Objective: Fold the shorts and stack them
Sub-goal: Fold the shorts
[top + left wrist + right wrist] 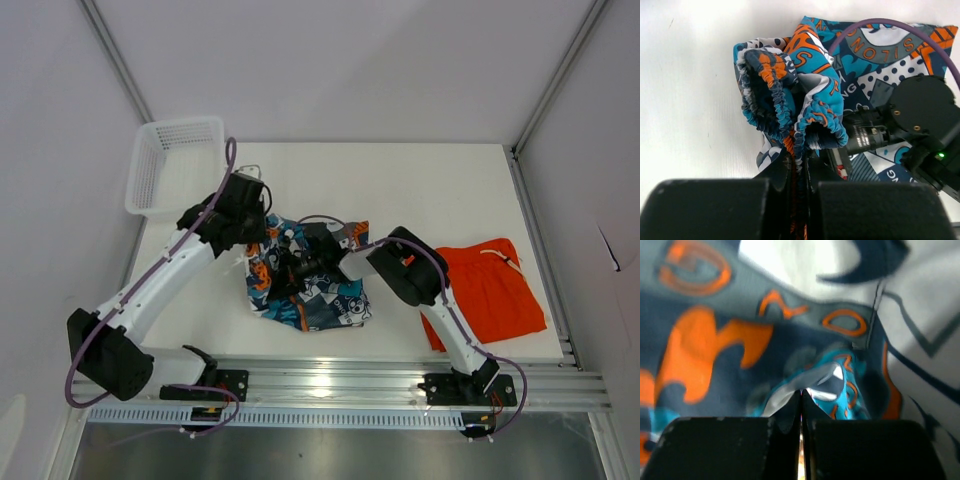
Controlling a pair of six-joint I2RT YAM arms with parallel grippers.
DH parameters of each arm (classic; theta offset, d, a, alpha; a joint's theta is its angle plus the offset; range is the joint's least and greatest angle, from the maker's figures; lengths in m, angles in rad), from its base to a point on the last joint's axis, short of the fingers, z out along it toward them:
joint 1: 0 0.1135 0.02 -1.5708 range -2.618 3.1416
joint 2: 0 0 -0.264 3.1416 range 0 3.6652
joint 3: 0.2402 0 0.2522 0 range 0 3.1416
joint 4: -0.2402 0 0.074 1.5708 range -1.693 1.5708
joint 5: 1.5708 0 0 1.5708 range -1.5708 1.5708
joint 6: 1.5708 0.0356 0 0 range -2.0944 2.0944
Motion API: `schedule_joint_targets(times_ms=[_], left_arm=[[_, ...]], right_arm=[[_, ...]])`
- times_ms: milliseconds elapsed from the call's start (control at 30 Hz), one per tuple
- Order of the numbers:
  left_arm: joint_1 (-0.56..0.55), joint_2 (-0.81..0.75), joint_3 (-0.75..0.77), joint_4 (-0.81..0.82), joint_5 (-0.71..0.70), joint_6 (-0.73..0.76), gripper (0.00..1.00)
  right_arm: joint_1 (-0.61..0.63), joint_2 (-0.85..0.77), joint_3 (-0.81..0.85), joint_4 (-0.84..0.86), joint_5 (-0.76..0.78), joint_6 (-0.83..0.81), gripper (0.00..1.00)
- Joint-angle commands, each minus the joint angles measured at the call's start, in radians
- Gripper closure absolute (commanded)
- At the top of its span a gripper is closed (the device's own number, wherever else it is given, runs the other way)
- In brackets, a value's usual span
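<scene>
The basket (140, 185) stands at the far left corner, apart from the work. The left gripper (799, 172) is closed tight on the gathered waistband at the left edge of the patterned shorts (318, 300), which lie bunched at the near centre of the table (420, 190); just to the near side, the right gripper (801, 405) is closed on a pinch of the same cloth, and two holds on one garment probably serve to lift and spread it flat for folding. The orange shorts (490, 290) lie flat at the near right, touched by neither gripper, likely the base or next item of the stack
</scene>
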Motion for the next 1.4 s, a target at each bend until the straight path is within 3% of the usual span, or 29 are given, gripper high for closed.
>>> schedule_joint_targets(times_ms=[0,300,500,600,667,700,733,833,1133,1267,1367], left_arm=[[-0.068,0.019,0.101,-0.038,-0.076,-0.012,0.94],[-0.180,0.090,0.204,-0.109,-0.168,-0.016,0.93],[-0.200,0.134,0.231,-0.130,-0.205,-0.010,0.93],[-0.200,0.144,0.237,-0.146,-0.242,-0.015,0.93],[-0.200,0.139,0.232,-0.143,-0.245,-0.019,0.93],[-0.200,0.136,0.229,-0.141,-0.245,-0.019,0.93],[-0.200,0.131,0.229,-0.141,-0.242,-0.021,0.93],[-0.202,0.117,0.214,-0.131,-0.240,-0.021,0.93],[-0.217,0.096,0.154,-0.088,-0.260,-0.013,0.94],[-0.238,0.114,0.161,-0.092,-0.286,-0.024,0.94],[-0.271,0.136,0.171,-0.092,-0.314,-0.041,0.93]], right_arm=[[0.025,0.051,0.015,0.040,0.056,0.163,1.00],[0.037,0.055,0.144,-0.239,0.091,0.019,0.99],[0.025,0.039,0.133,-0.145,0.081,0.085,0.98],[0.000,-0.024,0.121,-0.143,0.081,0.062,0.90],[-0.032,-0.112,0.135,-0.324,0.119,-0.032,0.79],[-0.032,-0.113,0.135,-0.325,0.119,-0.071,0.79],[-0.041,-0.161,0.141,-0.435,0.158,-0.109,0.71],[-0.080,-0.240,0.097,-0.554,0.235,-0.220,0.57],[-0.215,-0.550,-0.094,-0.758,0.421,-0.404,0.42],[-0.261,-0.631,-0.144,-0.825,0.475,-0.475,0.42],[-0.298,-0.680,-0.177,-0.891,0.559,-0.528,0.47]])
